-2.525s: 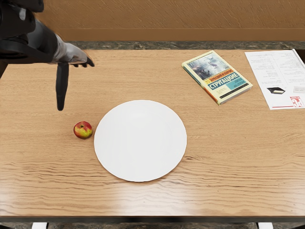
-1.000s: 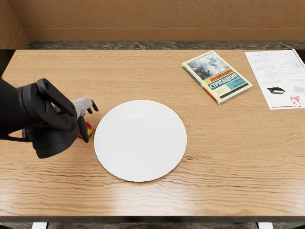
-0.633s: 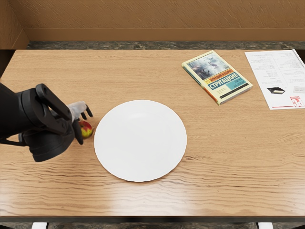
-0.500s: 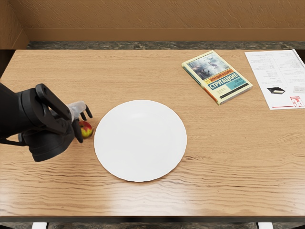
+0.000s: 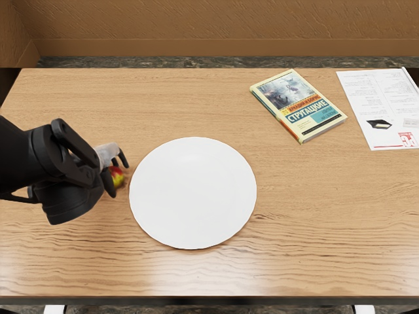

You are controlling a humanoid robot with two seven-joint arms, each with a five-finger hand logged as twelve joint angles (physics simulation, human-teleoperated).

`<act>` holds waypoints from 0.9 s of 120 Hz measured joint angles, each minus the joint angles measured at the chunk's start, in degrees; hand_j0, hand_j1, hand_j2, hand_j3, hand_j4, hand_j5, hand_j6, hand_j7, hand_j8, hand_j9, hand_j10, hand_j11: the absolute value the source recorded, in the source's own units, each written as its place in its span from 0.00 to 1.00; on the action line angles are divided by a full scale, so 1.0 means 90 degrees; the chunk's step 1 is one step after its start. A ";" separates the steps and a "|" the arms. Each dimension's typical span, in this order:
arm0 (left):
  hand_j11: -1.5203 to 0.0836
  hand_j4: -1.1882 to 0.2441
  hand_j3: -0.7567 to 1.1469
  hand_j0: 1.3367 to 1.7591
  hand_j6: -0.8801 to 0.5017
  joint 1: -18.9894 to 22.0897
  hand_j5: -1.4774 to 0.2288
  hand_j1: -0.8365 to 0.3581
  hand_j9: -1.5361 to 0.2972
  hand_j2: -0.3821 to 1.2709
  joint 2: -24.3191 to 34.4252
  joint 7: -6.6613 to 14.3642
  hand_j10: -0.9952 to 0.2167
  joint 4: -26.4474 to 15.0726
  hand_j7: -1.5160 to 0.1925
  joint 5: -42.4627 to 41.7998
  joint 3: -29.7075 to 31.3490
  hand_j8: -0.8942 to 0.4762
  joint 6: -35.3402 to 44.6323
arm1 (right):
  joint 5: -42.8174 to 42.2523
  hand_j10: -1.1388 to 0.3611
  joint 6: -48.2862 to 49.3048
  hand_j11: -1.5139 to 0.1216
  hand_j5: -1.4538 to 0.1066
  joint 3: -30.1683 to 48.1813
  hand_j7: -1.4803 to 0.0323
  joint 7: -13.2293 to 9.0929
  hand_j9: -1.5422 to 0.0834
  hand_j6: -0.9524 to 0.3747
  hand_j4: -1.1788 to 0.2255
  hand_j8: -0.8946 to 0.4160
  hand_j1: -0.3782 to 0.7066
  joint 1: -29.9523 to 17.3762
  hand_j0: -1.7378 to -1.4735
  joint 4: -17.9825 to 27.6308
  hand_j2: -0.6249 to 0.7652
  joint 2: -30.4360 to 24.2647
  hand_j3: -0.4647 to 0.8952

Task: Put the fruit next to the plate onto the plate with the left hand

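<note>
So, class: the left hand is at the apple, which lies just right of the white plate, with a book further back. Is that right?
Not quite: the apple lies just left of the white plate, not right of it, as the head view shows. The left hand is at the apple, with a book further back.

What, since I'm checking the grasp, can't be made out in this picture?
Head view: most of the apple, hidden behind the left hand and its wrist.
Head view: whether that hand grips the apple; the wrist hides the contact.
Head view: the printed sheet, cut by the right edge, text too small.
</note>
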 joint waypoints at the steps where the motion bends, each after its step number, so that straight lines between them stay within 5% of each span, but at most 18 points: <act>1: 0.58 0.51 0.40 0.76 0.30 0.0000 0.52 0.53 0.51 0.29 0.0000 0.0000 0.44 0.0003 0.54 0.0000 0.0001 0.33 0.0000 | 0.0000 0.75 0.0000 0.91 0.92 0.0000 0.97 0.0000 0.94 0.71 0.83 0.67 0.04 0.0000 0.30 0.0000 0.45 0.0000 0.34; 22: 0.56 0.49 0.40 0.76 0.29 0.0097 0.51 0.51 0.50 0.29 0.0000 0.0001 0.43 0.0068 0.53 0.0003 0.0022 0.31 0.0002 | 0.0000 0.75 0.0000 0.91 0.92 0.0000 0.97 0.0000 0.94 0.71 0.83 0.67 0.04 0.0000 0.30 0.0001 0.45 0.0000 0.34; 51: 0.33 0.32 0.40 0.74 0.32 0.0068 0.29 0.48 0.30 0.36 0.0000 0.0016 0.23 0.0095 0.32 0.0002 0.0051 0.34 -0.0252 | 0.0000 0.75 0.0000 0.91 0.92 0.0000 0.97 0.0001 0.94 0.71 0.83 0.67 0.04 0.0000 0.30 0.0001 0.45 0.0000 0.34; 62: 0.29 0.29 0.40 0.75 0.36 -0.0030 0.25 0.42 0.27 0.48 0.0000 0.0010 0.24 0.0086 0.28 -0.0058 0.0118 0.37 -0.0361 | 0.0000 0.75 0.0000 0.91 0.92 0.0000 0.97 0.0000 0.94 0.71 0.83 0.67 0.04 0.0000 0.30 0.0001 0.45 0.0000 0.34; 108: 0.23 0.27 0.40 0.74 0.44 -0.1569 0.15 0.36 0.21 0.58 0.0000 0.0034 0.24 0.0040 0.21 -0.0125 0.0267 0.43 -0.1830 | 0.0000 0.75 0.0000 0.91 0.92 0.0000 0.97 0.0001 0.94 0.71 0.83 0.67 0.04 0.0000 0.30 0.0000 0.45 0.0000 0.34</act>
